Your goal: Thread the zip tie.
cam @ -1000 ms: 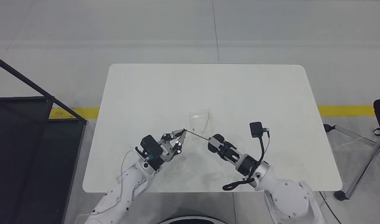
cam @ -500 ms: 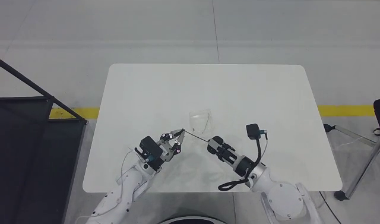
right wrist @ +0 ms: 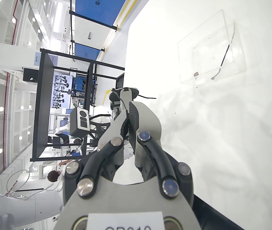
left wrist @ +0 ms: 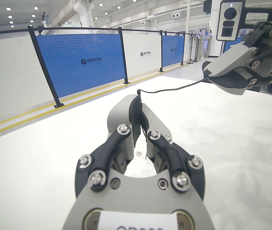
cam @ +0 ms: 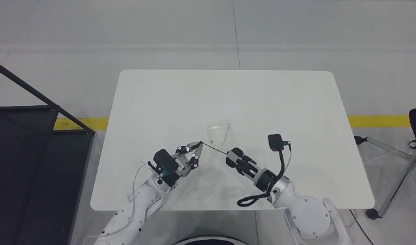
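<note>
zip tie (cam: 213, 148): thin black strip, up high over the near part of the white surface (cam: 292, 115), its long way going left to right | left fingers (left wrist: 121, 111): squeezed closed on its left end | right fingers (right wrist: 147, 118): squeezed closed on its right end | clear tray (cam: 219, 132): just behind

One desk (cam: 292, 108), one clear tray (right wrist: 186, 56), one zip tie (cam: 213, 149), one thin black strip (right wrist: 224, 56) — and two tools, the left tool (cam: 197, 147) and the right tool (cam: 229, 155).
</note>
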{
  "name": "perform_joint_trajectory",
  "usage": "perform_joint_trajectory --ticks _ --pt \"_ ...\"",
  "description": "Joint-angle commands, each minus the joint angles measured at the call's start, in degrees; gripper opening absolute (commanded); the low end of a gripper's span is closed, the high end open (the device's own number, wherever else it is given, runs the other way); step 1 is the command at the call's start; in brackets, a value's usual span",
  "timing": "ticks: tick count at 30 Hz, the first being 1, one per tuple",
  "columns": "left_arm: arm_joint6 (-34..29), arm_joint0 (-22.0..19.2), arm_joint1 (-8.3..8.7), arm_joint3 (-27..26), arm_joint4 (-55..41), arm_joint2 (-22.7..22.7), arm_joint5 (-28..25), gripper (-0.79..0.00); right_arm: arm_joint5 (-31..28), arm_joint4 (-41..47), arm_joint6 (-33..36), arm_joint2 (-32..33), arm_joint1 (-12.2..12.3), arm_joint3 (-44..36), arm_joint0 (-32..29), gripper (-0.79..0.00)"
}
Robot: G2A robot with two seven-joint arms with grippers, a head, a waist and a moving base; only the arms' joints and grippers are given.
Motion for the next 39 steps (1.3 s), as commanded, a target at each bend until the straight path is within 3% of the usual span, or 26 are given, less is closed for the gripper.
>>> perform_joint_trajectory --ticks 1,39 --pt "0.1 0.0 -0.01 0.0 -0.1 0.0 0.0 -0.785 -0.1 0.1 0.0 0.0 0.1 0.0 0.0 -0.785" --pt "0.1 0.0 -0.04 0.1 -0.2 -0.2 -0.6 -0.785 0.0 1.4 -0.8 -0.7 1.4 0.2 0.3 -0.785"
